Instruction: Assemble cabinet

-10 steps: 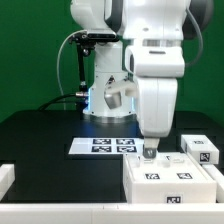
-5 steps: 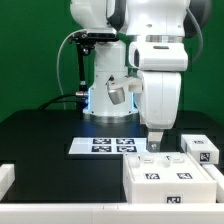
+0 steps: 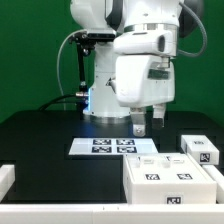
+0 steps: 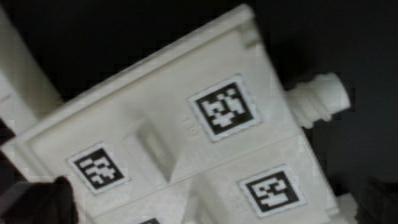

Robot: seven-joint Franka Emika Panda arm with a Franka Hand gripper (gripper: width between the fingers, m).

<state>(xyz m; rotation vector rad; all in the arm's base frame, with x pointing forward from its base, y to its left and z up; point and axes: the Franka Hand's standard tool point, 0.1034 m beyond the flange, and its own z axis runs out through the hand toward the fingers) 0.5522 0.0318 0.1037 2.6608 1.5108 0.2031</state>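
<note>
Item: one white arm, which I read as reaching forward from its base behind the marker board, wrist bent so the hand points straight down.
Item: gripper, hanging above the marker board's end on the exterior view's right, not touching it. I log the dark fingers apart, nothing between them.

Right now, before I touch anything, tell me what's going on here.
A Franka arm is assembling a white cabinet. Its gripper hangs open and empty above the marker board's right end, just behind the cabinet box, which sits on the black table toward the exterior view's right. A smaller tagged block lies beyond the box, and the marker board lies to its left in that view. The wrist view looks down on the box's tagged face.
</note>
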